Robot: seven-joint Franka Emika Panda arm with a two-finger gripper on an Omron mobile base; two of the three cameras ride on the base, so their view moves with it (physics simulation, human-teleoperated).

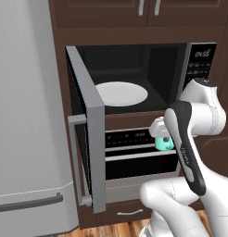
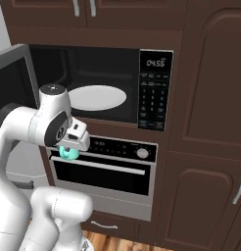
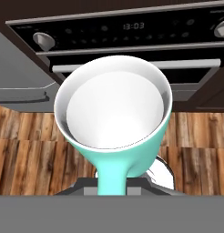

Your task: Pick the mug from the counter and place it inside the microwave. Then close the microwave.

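I've got the small teal-green cylindrical mug (image 3: 114,123) pinched by its handle side in the two-finger gripper (image 3: 113,182), jaws clamped narrow on it, white inside facing the hand cam. It hangs in mid-air in front of the black oven with knobs and bar handle (image 2: 104,169), well off the floor. The built-in black microwave (image 2: 100,83) sits directly above the oven, w/ its grey-framed dark glass door (image 1: 88,139) swung wide open to the left and the white round turntable plate (image 1: 120,93) bare inside. So the key relation: the cavity lies up and fwd of the mug (image 1: 163,141), a bit left of it in the left base view. I reckon the next move needs a lift first, then a push in over the plate, minding the cavity's lower lip.
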